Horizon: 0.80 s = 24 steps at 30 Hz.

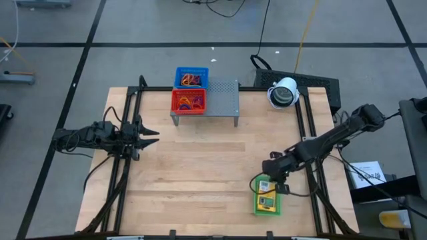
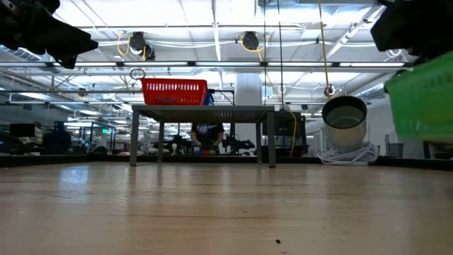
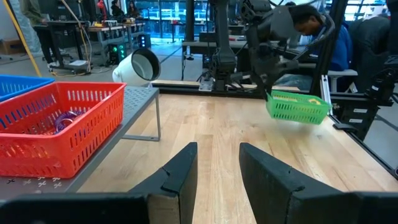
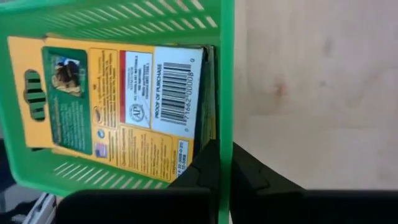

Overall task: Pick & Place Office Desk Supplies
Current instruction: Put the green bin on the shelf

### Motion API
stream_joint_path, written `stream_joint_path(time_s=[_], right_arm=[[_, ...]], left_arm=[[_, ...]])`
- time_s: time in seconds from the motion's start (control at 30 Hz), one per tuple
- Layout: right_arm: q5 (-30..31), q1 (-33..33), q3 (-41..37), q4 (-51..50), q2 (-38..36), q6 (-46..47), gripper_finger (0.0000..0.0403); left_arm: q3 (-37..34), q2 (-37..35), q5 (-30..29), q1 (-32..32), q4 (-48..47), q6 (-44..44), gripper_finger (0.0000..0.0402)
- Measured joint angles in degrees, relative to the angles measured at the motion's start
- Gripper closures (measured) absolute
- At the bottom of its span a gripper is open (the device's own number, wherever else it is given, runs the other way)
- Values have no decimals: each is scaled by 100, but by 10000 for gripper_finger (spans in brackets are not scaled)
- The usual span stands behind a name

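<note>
While lifting: my right gripper (image 4: 219,163) is clenched on the green basket (image 1: 267,198) wall.
Shelf (image 1: 222,99): toward 11 o'clock, well apart.
Left gripper (image 1: 148,137): released, waiting.

Red mesh basket (image 2: 175,91) sits on the grey shelf (image 2: 202,111) at the counter's (image 2: 226,212) far edge. Green basket (image 2: 422,99) hangs raised, clear of the counter surface.

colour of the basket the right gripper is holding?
Green mesh basket, gripped on its wall by the right gripper; clearest in the right wrist view.

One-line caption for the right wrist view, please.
Right gripper shut on the green basket's wall, yellow-orange packet inside, above the wooden table.
</note>
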Motion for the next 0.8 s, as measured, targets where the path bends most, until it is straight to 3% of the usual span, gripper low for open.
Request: stream_joint_path(time_s=[0.17,0.33,0.57,0.8], right_arm=[[300,-118,202,-498,-440,-129,402],[434,-404,1036,-1550,-568,-920,402],[741,-1109,2396,-2866,-296,-2551,402],[733,-2171,3341,-2998,163,-3857,402]], left_arm=[[0,0,0,0,0,0,273],[0,0,0,0,0,0,273],[0,0,0,0,0,0,273],[0,0,0,0,-2,0,273]])
